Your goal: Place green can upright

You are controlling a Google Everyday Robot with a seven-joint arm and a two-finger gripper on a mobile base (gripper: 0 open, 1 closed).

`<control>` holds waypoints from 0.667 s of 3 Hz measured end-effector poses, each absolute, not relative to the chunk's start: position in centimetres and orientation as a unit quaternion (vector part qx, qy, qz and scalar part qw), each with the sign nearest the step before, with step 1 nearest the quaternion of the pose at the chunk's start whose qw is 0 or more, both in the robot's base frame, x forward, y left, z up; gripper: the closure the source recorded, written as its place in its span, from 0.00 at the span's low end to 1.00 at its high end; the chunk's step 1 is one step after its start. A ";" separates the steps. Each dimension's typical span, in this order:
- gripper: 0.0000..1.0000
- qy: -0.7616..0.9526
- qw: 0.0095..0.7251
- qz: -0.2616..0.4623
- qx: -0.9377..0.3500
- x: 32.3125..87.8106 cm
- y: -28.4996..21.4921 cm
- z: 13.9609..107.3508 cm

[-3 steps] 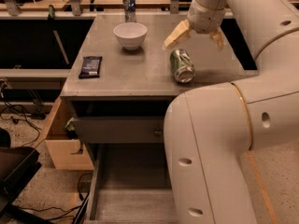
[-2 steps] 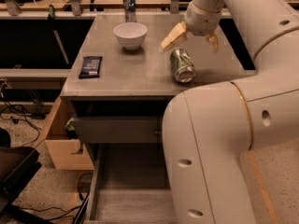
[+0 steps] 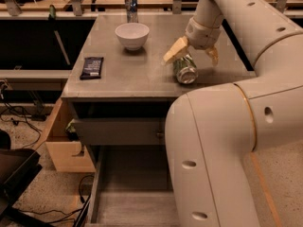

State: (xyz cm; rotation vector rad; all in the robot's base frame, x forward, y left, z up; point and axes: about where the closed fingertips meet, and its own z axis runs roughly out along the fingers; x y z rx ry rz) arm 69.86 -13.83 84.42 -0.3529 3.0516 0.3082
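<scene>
The green can [image 3: 184,70] lies on its side on the grey table [image 3: 128,74], right of the middle, with a shiny silver end facing the front edge. My gripper [image 3: 193,56] is open and low over the can's far end. Its two tan fingers stand on either side of the can, the left fingertip [image 3: 172,51] close beside it. I cannot tell whether the fingers touch the can. My large white arm fills the right and front of the view.
A white bowl [image 3: 132,34] stands at the table's back middle. A slim silver-and-blue can [image 3: 131,5] stands upright behind it. A black flat packet [image 3: 92,67] lies near the left edge. An open drawer [image 3: 118,131] sits below the tabletop.
My gripper has come down and a little to the left, from above the can to straddling its far end. The can has not moved.
</scene>
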 end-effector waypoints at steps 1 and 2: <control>0.18 0.988 0.035 0.101 -0.114 70.5 -13.6 84.0; 0.41 0.988 0.042 0.101 -0.113 71.0 -13.4 83.7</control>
